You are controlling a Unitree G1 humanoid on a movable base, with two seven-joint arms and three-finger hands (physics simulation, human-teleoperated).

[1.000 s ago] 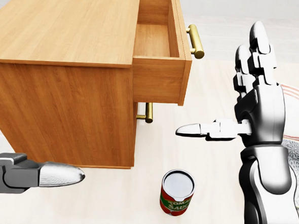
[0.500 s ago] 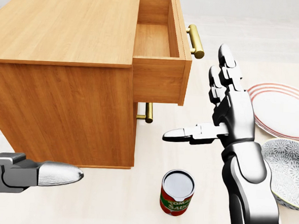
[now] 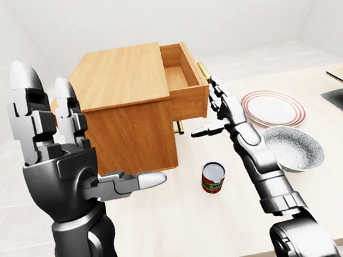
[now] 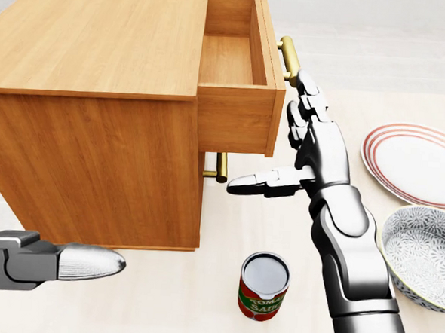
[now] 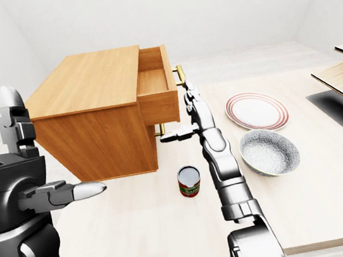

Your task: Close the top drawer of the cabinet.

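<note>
- Right hand (image 4: 308,145) is wide open, fingers up and thumb pointing left, just right of the drawer (image 4: 240,69) front, fingertips by its brass handle (image 4: 290,56).
- The drawer stands pulled out of the cabinet (image 4: 99,91).
- A can (image 4: 263,285) stands below the hand.
- Left hand (image 3: 61,163) is raised and open, well apart.

The top drawer (image 4: 239,77) juts out of the cabinet (image 4: 99,91), and the right hand (image 4: 314,146) stands just beside its face with fingers spread. A can (image 4: 264,284) sits below on the worktop (image 4: 199,301). Plate (image 4: 415,163) and bowl (image 4: 425,254) crowd the head view's right; bare worktop lies between can and cabinet.
</note>
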